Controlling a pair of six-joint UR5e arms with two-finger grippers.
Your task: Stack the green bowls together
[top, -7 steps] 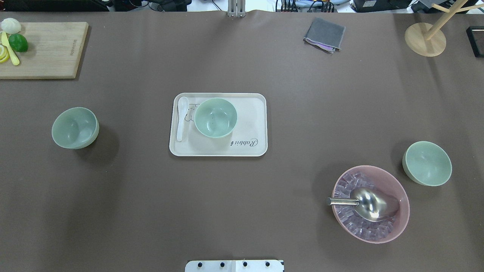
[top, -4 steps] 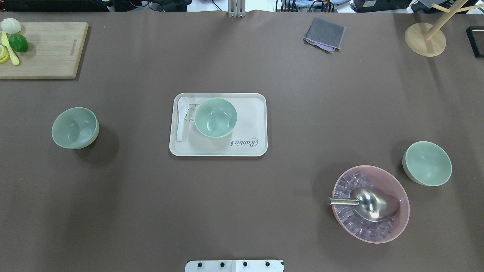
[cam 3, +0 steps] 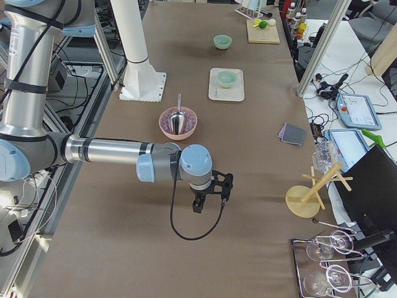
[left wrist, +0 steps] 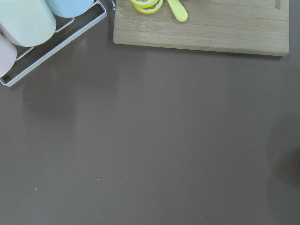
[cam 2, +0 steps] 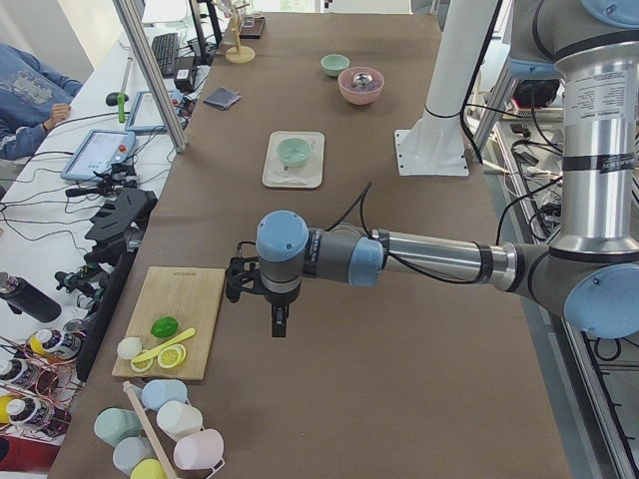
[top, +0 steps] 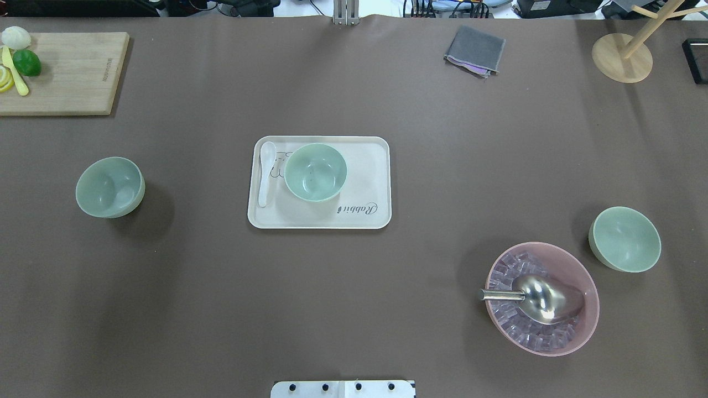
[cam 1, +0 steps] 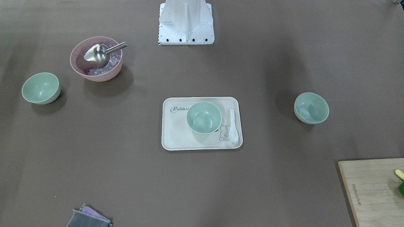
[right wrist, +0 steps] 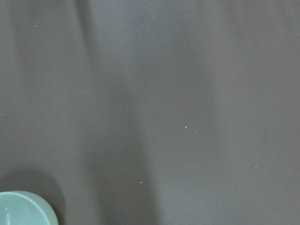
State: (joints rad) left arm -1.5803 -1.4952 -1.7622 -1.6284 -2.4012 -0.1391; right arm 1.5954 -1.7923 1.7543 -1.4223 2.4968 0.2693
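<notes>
Three pale mint-green bowls stand apart on the brown table. One [top: 109, 187] is at the left, one [top: 315, 172] sits on a cream tray [top: 368, 166] in the middle, and one [top: 625, 239] is at the right beside the pink bowl. The right wrist view catches a green bowl's rim [right wrist: 23, 210] at its bottom left. My left gripper [cam 2: 278, 324] hangs over the table near the cutting board, and my right gripper [cam 3: 197, 207] hangs over the table beyond the pink bowl. Both show only in side views, so I cannot tell whether they are open or shut.
A pink bowl [top: 542, 298] holds ice cubes and a metal scoop. A white spoon [top: 266, 172] lies on the tray. A cutting board [top: 66, 72] with fruit, a grey cloth [top: 474, 50] and a wooden stand [top: 621, 57] line the far edge. A cup rack [left wrist: 28, 28] is by the board.
</notes>
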